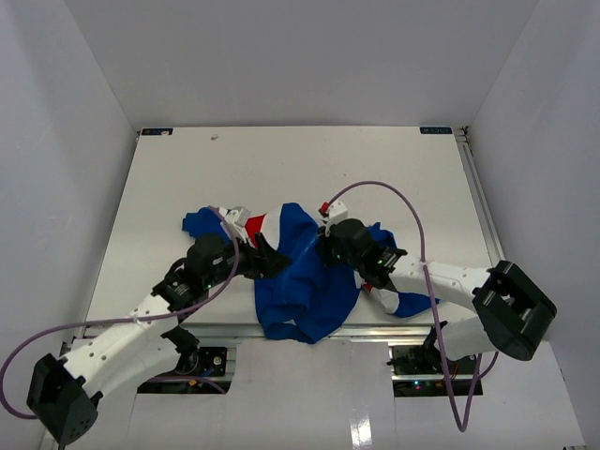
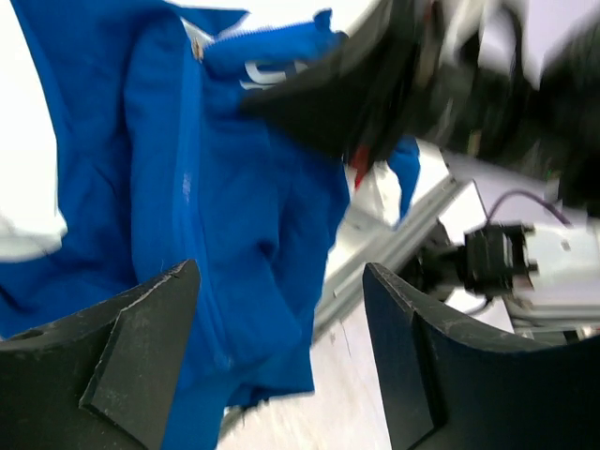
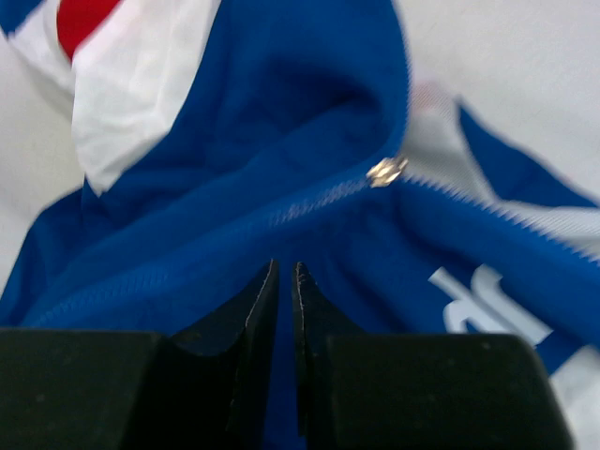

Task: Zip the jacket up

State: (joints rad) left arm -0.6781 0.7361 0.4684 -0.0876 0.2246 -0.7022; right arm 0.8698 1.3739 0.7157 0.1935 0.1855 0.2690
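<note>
At the near middle of the table, the left gripper has its two dark fingers spread wide with nothing between them. Past their tips, toward the left of the wrist view, lies the bunched blue cloth of the jacket. The right gripper has its fingers all but together, with only a thin slit between the tips. They point into a blue fold just below the line of zipper teeth; whether any cloth is pinched there cannot be told. The metal zipper slider sits above and to the right of those tips, apart from them. Further out are white lettering on blue at the right and a white panel with a red patch at the upper left. From above, the two grippers face each other across the crumpled jacket, left one on its left side, right one on its right. The jacket's lower part hangs over the table's near edge between the arm bases
</note>
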